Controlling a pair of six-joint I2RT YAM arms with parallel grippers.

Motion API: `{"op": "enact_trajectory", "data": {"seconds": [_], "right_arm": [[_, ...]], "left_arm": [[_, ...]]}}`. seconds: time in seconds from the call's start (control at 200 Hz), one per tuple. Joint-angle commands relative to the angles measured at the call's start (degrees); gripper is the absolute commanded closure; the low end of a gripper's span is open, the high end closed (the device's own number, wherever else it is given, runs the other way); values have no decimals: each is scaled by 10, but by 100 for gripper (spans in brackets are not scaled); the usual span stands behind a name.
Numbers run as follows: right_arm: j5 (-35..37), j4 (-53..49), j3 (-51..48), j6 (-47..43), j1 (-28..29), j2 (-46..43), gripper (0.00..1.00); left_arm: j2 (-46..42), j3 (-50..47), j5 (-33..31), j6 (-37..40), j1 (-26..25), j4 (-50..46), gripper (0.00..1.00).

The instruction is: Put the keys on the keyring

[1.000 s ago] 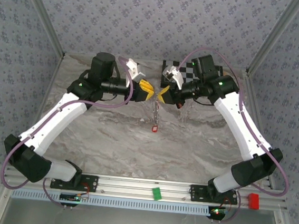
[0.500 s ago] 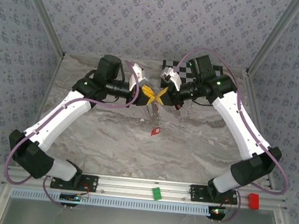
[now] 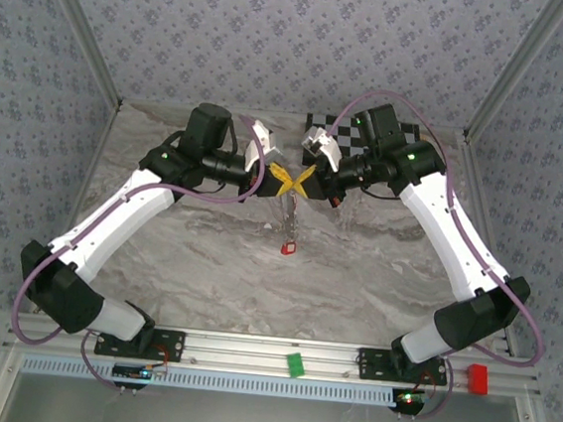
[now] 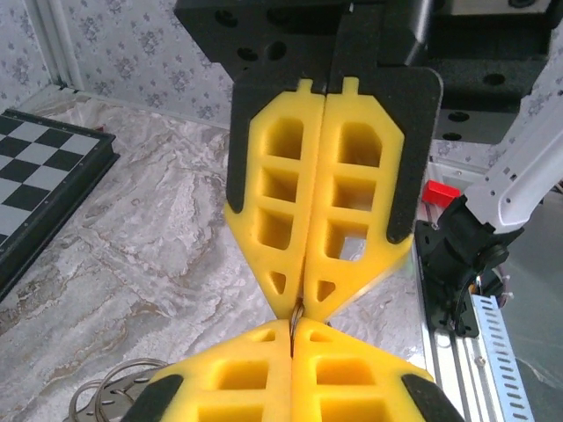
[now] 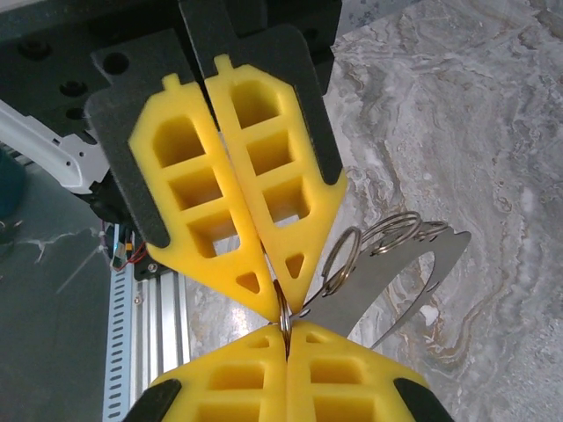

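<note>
Tip to tip over the back-middle of the worktop (image 3: 208,254): left gripper (image 3: 282,175) and right gripper (image 3: 306,178). Both sets of jaws are clenched. The right wrist view shows a thin wire of the keyring (image 5: 283,314) nipped where the four yellow tips meet, so both look to be pinching the same loop. More coils and a flat silver tab (image 5: 391,281) fan out just beside the tips. From above, the bunch hangs straight down below the tips with one red-headed key (image 3: 287,246) at the bottom. Can't tell if the key touches the marble.

Handling, my read:
- **Keyring:** light, all metal, stiff but springy wire. It is thin and smooth, so it may slip or rotate in the pads, and the hanging part will swing.
- **Best hold on the keyring:** on the wire itself, flat across the pad tips, one gripper each side of the split so the coil can be pried open.
- **Key:** take it by the red plastic head and leave the blade free. It is tiny and easy to drop.

Surface is grey veined marble, hard and probably slick, and grey wire reads faint against it. A chessboard (image 3: 341,127) sits back right, behind the right gripper. A green block (image 3: 294,364) and a red block (image 3: 477,377) sit on the near rail (image 3: 248,348), well apart from the action. Patterned walls (image 3: 278,41) close three sides, with metal posts at the corners. There is a lot of free worktop in front of the grippers.
</note>
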Motion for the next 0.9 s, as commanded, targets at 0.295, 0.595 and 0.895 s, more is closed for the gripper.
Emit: {"op": "enact_trajectory", "data": {"seconds": [0.295,0.595,0.895], "right_arm": [[-23,20,10,7,-1,1,100],[-57,115,-40,95,-48,-29,81],[-109,439,-189,318,-116,-106,69]], "left_arm": [[10,24,26,18,-5,-13,100],[-14,-20,-7,-42,1,105,100],[-37,-62,-60,-122,2,265,100]]}}
